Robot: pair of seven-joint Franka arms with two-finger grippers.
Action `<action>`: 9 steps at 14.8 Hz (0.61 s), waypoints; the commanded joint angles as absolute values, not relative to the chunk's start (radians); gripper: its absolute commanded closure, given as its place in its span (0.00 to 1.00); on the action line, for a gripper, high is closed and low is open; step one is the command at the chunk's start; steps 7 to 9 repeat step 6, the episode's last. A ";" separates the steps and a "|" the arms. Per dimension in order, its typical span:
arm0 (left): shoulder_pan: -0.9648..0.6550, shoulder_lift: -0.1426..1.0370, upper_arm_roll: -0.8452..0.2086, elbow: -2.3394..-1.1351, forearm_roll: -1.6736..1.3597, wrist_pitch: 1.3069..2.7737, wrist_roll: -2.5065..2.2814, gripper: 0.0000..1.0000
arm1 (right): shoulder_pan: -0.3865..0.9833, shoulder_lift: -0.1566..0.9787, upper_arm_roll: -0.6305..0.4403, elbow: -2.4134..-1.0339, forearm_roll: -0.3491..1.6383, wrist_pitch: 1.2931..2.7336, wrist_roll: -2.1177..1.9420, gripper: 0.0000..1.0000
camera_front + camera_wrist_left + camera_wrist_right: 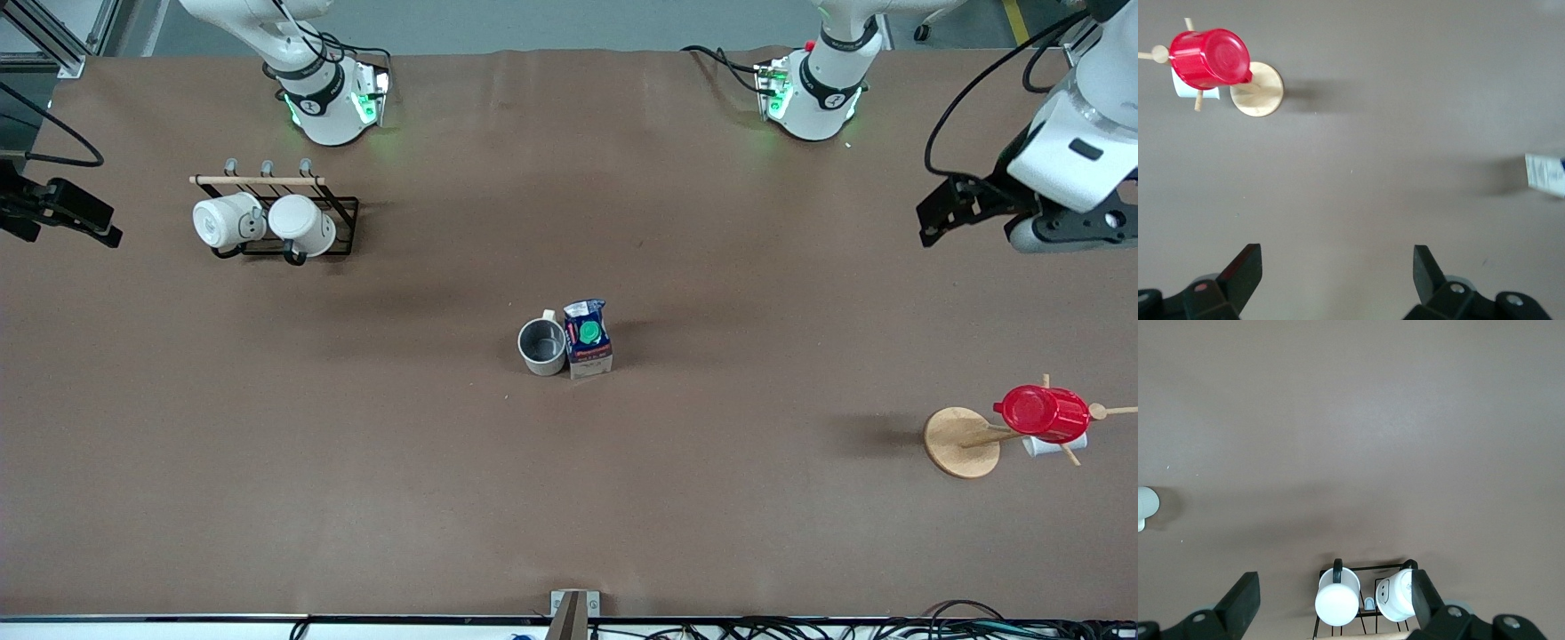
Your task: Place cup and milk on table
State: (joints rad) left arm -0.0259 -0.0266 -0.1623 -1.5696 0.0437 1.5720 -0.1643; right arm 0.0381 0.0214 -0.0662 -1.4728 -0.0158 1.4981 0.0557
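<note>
Brown matte table (pixel 356 498) fills the front view. Cup (pixel 542 346) stands upright at frame centre, grey inside showing, handle toward the robot bases. Milk (pixel 588 339) stands upright just beside it, on the side toward the left arm's end, green cap up; whether the two touch cannot be told.

Left gripper (pixel 929 222) hangs at the right edge of the front view, upper part, over bare table, well apart from cup and milk. Fingers (pixel 1245 267) spread wide, nothing between them. In the left wrist view a corner of the milk (pixel 1546 173) shows at the right edge, mid-height.

Right gripper (pixel 114 236) hangs at the left edge, upper part, beside the black wire rack (pixel 342 227) holding two white mugs (pixel 227 220). Fingers (pixel 1245 593) spread, empty.

Red cup (pixel 1047 412) hangs on a wooden mug tree (pixel 960 442) at lower right.
</note>
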 commanded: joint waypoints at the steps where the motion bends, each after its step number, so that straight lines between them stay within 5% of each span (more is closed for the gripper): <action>1: -0.029 -0.112 -0.134 -1.670 0.017 1.578 -0.095 0.00 | 0.038 0.012 -0.069 -1.471 0.002 1.486 0.040 0.00; 9: -0.034 -0.111 -0.115 -1.631 0.021 1.531 -0.057 0.00 | 0.038 0.015 -0.067 -1.476 0.003 1.482 0.040 0.00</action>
